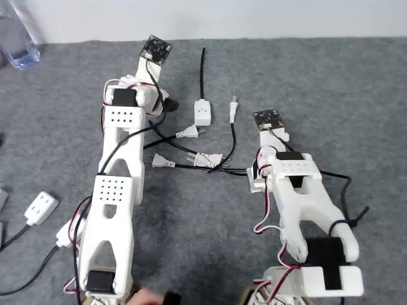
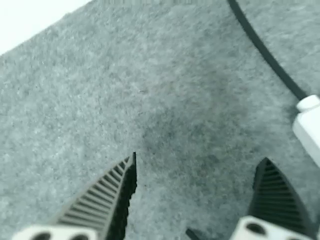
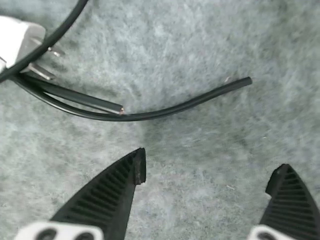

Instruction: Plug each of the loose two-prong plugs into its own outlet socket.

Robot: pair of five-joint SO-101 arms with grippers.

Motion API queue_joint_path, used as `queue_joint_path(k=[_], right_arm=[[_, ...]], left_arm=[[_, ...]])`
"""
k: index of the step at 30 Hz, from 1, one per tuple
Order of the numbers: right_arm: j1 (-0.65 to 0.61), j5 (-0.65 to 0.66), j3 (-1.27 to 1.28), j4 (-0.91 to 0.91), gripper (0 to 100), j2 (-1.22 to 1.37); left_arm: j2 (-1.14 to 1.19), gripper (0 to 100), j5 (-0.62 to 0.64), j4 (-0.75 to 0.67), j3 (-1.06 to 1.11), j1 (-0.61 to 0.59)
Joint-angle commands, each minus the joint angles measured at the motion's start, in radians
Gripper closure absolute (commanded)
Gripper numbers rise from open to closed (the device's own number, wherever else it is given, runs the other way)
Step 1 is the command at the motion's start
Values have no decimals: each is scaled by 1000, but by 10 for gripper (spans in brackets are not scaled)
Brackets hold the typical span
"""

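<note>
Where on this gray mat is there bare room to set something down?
Bare felt lies in the far right corner, beyond the right arm, and between the clear bottle and the left arm. Between the arms it is crowded: plugs, cords and the white socket.

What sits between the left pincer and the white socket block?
Only bare grey felt, in the left wrist view, separates the left pincer from the white plastic socket block.

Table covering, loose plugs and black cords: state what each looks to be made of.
Table covering: grey felt or low-pile carpet, matte with fuzzy fibres. Loose plugs: white moulded plastic, smooth, with metal prongs. Black cords: likely rubber or vinyl sheath, slight sheen; one cut end shows a coppery core.
</note>
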Motion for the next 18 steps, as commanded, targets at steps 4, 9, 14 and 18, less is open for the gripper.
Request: queue_joint_path(k=[4, 9, 14, 18], right_arm=[[-12, 5, -26, -27, 619, -2], [4, 12, -48, -74, 619, -13], [38, 14, -342, 147, 619, -4], [42, 14, -683, 318, 619, 134]], left_arm=[[-9, 650, -6, 14, -42, 0], [-8, 650, -6, 46, -47, -8], [-8, 650, 84, 5, -48, -48], [-8, 650, 169, -46, -47, -63]])
